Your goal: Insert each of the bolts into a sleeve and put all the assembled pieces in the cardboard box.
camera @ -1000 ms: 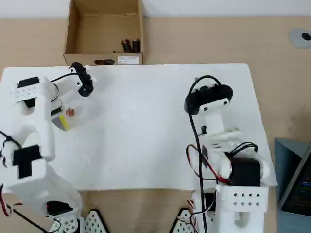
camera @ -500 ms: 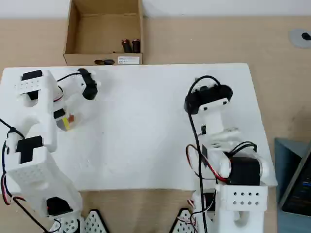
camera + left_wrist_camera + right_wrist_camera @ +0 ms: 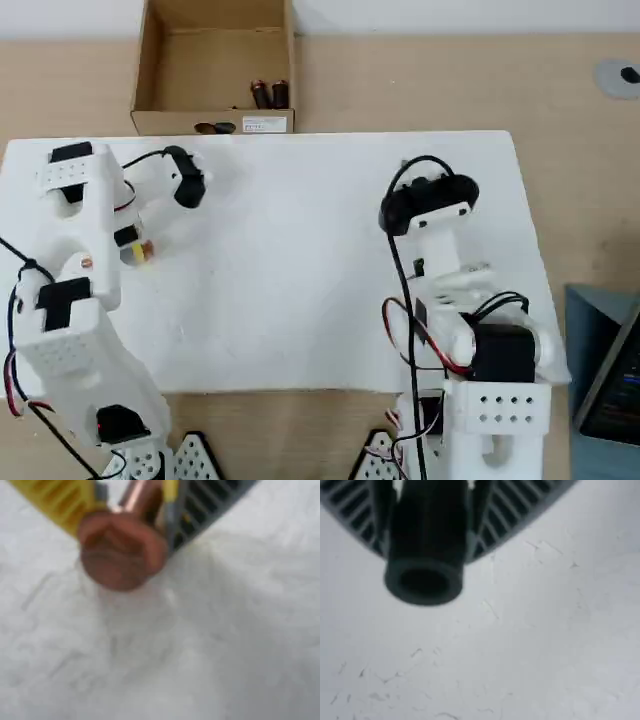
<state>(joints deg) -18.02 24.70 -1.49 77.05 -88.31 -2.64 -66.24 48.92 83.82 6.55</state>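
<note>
Two parts in hand, one per arm, well apart across the white foam board [image 3: 320, 280].

Left gripper [image 3: 135, 250]: jaws clamped on the copper-coloured hex-head bolt [image 3: 122, 555]. Left wrist view: one yellow jaw and one grey ribbed jaw pinch the shank. The hex head sticks out past the tips, just above the foam. The bolt's long axis runs back up between my jaws. The threaded end is hidden there, so I cannot tell how much of it is free.

Right gripper [image 3: 427, 510]: jaws closed around the black cylindrical sleeve [image 3: 425, 555]. Its long axis lies in line with the jaws. The open bore stands out beyond the tips and faces down at the foam.

Key relation: from the high view, the bolt is at the board's left side and the sleeve sits under my right wrist on the right side, with bare foam between. My judgement is that the mating needs both arms to come toward the middle and the two axes to line up. The bolt now presents its head outward rather than its thread, so that end worries me.

Brown cardboard box [image 3: 148, 70] sits past the board's far edge, nearer my left arm. Small dark pieces [image 3: 268, 93] lie inside by its near wall.
</note>
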